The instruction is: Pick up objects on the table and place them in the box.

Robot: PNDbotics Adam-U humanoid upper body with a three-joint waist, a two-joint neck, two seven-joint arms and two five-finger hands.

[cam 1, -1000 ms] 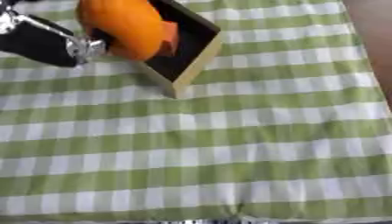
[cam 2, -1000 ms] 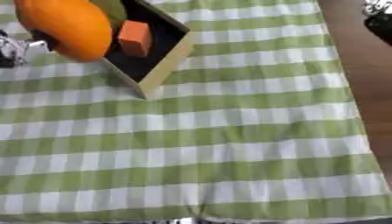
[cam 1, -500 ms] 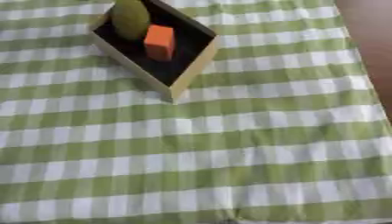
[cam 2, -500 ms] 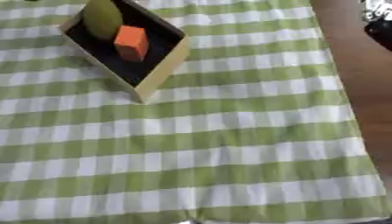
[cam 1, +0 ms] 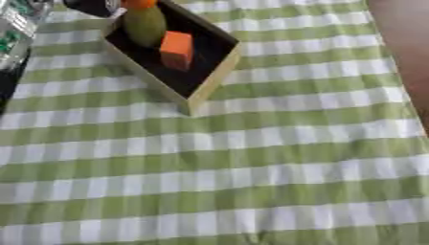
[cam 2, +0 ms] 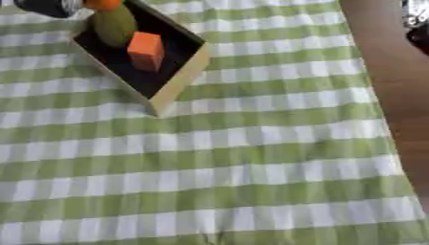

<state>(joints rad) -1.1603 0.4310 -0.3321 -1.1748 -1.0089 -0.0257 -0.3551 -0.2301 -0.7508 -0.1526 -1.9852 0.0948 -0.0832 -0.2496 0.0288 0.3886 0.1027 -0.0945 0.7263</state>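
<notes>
The box, a shallow tray with pale wooden walls and a black inside, was seen lying askew near the upper left of the green-and-white checked tablecloth, with an orange block standing near its middle and an olive-green rounded fruit just behind it. Part of a round orange object was seen at the top edge, at the box's far end beside a dark arm part. Only a dark, shiny part of the right hand was shown at the right edge off the cloth, and whether its fingers were released or clenched could not be told.
</notes>
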